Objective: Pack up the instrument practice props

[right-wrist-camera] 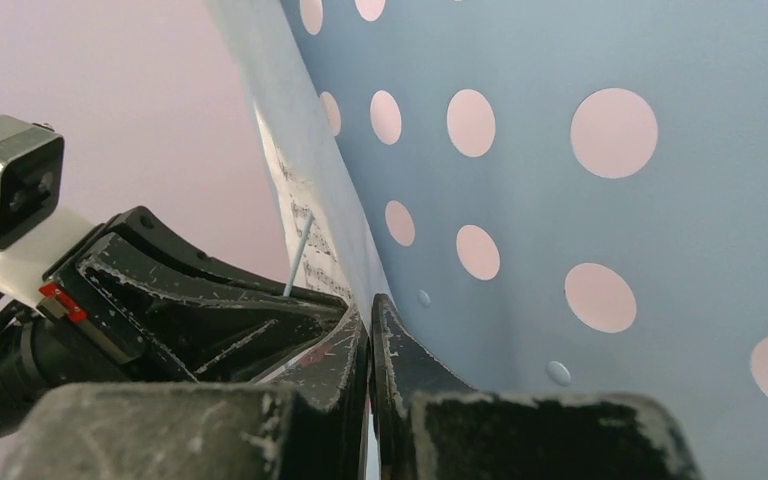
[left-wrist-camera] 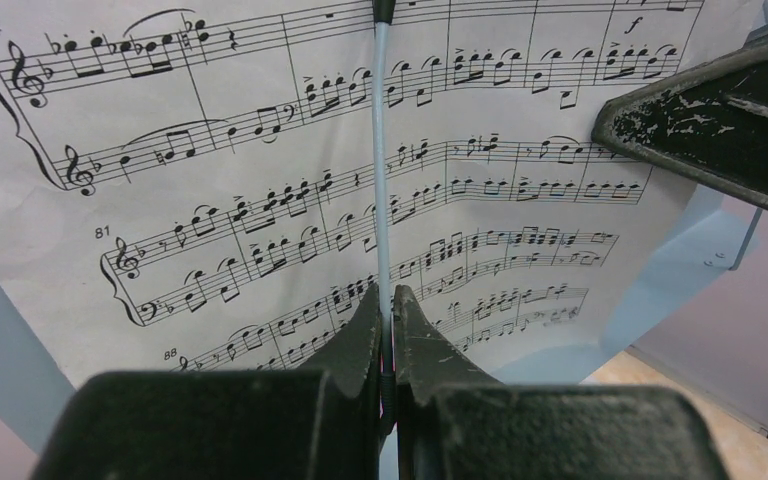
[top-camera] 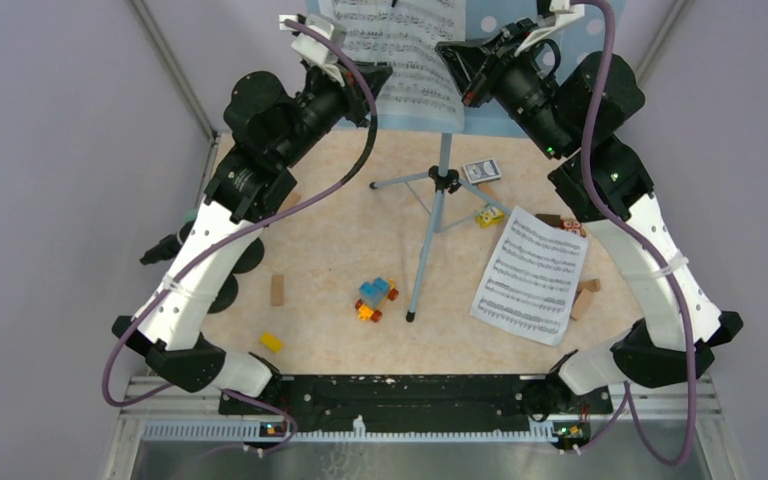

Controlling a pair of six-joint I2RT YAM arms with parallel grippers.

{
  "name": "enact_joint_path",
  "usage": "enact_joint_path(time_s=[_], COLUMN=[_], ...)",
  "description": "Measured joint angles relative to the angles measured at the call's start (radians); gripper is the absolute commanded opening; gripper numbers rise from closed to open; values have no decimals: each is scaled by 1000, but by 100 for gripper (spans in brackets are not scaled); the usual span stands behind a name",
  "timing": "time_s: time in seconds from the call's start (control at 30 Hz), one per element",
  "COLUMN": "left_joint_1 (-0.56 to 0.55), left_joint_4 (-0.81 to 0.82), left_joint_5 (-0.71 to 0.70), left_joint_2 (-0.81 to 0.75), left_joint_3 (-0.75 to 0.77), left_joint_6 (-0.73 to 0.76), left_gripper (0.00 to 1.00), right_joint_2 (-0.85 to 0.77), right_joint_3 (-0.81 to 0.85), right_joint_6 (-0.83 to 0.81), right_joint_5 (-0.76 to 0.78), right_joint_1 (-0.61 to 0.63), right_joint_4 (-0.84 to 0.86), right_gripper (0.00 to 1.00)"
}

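Observation:
The pale-blue perforated music desk (top-camera: pixel 480 118) stands on its silver tripod pole (top-camera: pixel 438 215) at the back, with a white sheet-music page (top-camera: pixel 410 50) on it. My left gripper (top-camera: pixel 385 78) is shut on the desk's thin pale-blue page-holder wire (left-wrist-camera: pixel 382 150), in front of the page (left-wrist-camera: pixel 210 150). My right gripper (top-camera: pixel 452 55) is shut on the side edge of the page (right-wrist-camera: pixel 560 200), in front of the desk. A second page (top-camera: pixel 530 275) lies on the table at the right. A black and mint-green microphone (top-camera: pixel 165 247) and black round holders (top-camera: pixel 228 292) sit partly hidden under my left arm.
Colourful toy bricks (top-camera: pixel 375 298) lie by the tripod's foot, with a yellow brick (top-camera: pixel 271 342) near the front. Tan wooden blocks (top-camera: pixel 278 290) lie left and right of the centre. A small card box (top-camera: pixel 482 170) lies behind the tripod legs.

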Motion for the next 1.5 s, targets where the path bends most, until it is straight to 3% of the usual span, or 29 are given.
enact_joint_path(time_s=[0.4, 0.8, 1.07, 1.27, 1.5], left_joint_1=[0, 0, -1, -5, -6], left_joint_4=[12, 24, 12, -29, -47], left_joint_5=[0, -3, -7, -5, -9], left_joint_2=[-26, -32, -43, -43, -74], left_joint_3=[-27, -42, -74, -95, -125], left_joint_6=[-22, -22, -29, -31, -30], left_gripper=[0, 0, 46, 60, 71], right_joint_2=[-132, -526, -875, -1022, -1067], right_joint_3=[-92, -307, -770, -997, -1091], right_joint_6=[-13, 30, 256, 443, 584], right_joint_5=[50, 192, 226, 295, 455], right_joint_1=[0, 0, 0, 0, 0], right_joint_4=[-53, -187, -337, -499, -633], right_gripper=[0, 0, 0, 0, 0])
